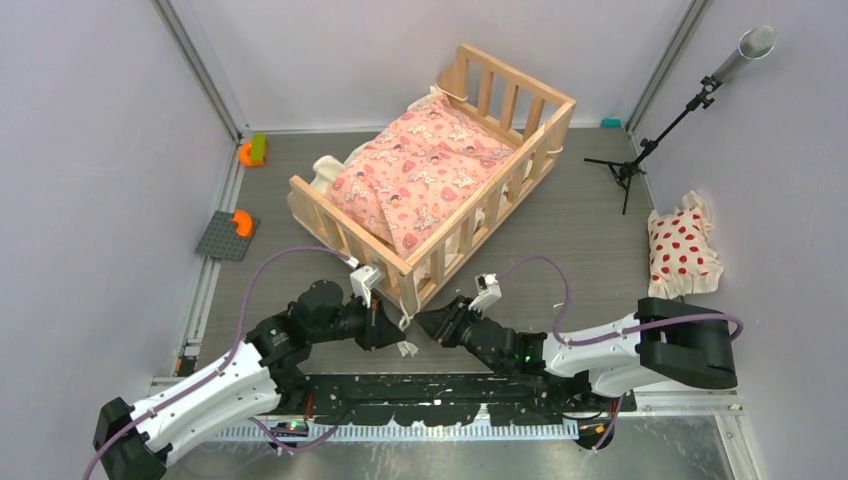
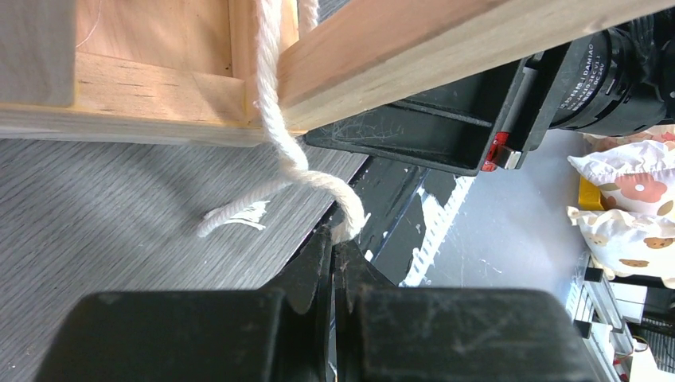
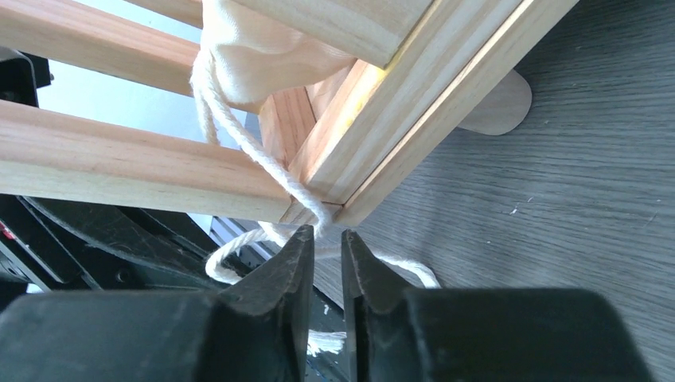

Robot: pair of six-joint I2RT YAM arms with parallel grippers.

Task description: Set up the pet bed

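Nearest overhead, the left gripper [image 1: 393, 335] and right gripper [image 1: 428, 325] are meeting at the near corner of the pet bed [image 1: 320, 205]. At the left wrist, we are clamping the cream tie [image 2: 278, 151], jaws fully closed. At the right wrist, jaws are standing narrowly parted at the tie, gripping nothing; we are judging it best to centre the strand before closing.
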